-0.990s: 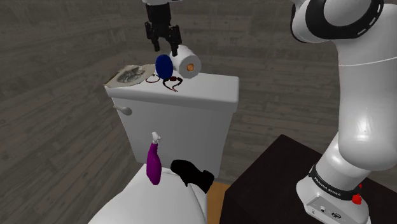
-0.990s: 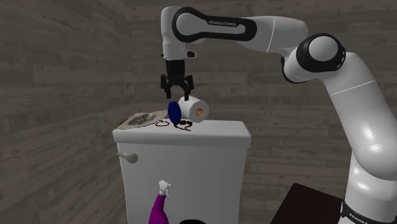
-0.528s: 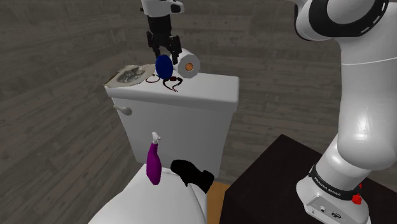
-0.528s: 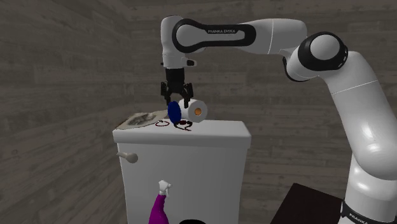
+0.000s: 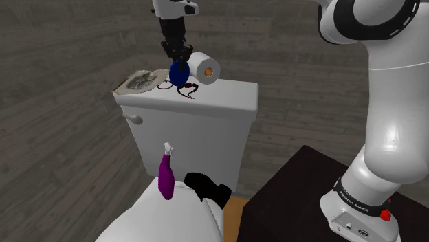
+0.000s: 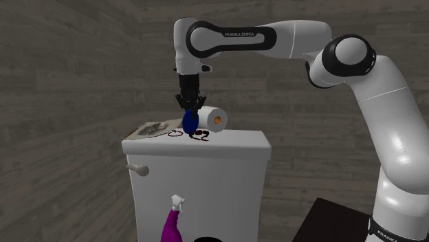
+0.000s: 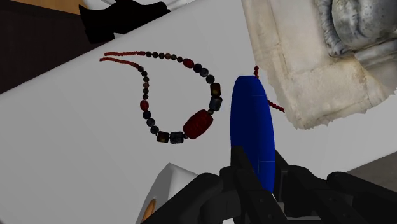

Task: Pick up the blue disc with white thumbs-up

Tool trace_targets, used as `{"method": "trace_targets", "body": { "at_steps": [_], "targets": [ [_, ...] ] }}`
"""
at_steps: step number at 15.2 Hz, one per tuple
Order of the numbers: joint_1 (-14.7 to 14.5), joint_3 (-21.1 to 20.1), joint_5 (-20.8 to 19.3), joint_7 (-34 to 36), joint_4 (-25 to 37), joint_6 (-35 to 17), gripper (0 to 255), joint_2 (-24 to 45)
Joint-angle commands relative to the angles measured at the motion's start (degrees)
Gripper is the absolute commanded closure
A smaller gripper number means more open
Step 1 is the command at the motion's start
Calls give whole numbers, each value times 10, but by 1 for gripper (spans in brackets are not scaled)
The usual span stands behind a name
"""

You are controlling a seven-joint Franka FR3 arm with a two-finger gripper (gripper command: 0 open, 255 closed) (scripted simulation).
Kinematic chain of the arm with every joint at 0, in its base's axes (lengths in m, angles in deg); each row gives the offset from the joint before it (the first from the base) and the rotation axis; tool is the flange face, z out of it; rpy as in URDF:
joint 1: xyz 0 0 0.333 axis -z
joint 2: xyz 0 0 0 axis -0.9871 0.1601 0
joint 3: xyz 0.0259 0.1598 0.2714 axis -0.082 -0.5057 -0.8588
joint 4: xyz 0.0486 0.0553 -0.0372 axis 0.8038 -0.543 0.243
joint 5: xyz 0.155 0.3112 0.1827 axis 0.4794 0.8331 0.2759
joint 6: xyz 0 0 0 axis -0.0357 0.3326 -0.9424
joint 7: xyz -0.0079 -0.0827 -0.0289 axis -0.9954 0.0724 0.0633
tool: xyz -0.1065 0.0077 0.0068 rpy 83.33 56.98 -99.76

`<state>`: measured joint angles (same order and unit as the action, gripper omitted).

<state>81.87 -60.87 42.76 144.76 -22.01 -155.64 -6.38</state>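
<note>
Black tool clasps blue disc; arm apparently reads FRANKA EMIKA.

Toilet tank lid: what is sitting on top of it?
On the lid: a blue disc standing on edge, clasped by the gripper, a paper roll beside it, a bead necklace and a pale stone-like slab. The gripper hides the disc's top edge.

**Clutter on and below the toilet tank**

A white toilet tank sits mid-frame in the shoulder view, with its flush handle on the left. On its lid, a white paper roll lies on its side. A necklace of dark and red beads lies near it. A rough grey-beige stone slab is at the lid's left end. Lower in the frame, a purple bottle with a white top is beside a black shoe.
</note>
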Motion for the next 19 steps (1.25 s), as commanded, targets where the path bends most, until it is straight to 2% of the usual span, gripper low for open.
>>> {"method": "trace_targets", "body": {
  "at_steps": [1, 3, 10, 14, 17, 19],
  "targets": [
    [0, 0, 0, 0, 0, 0, 255, 0],
    [-3, 0, -1, -1, 13, 10, 255, 3],
    [-34, 4, -19, -12, 120, 84, 255, 35],
    [-65, 11, -37, -22, 209, 138, 255, 68],
    [-109, 24, -62, -39, 325, 199, 255, 116],
    [-114, 27, -64, -40, 334, 203, 255, 121]
  ]
}}
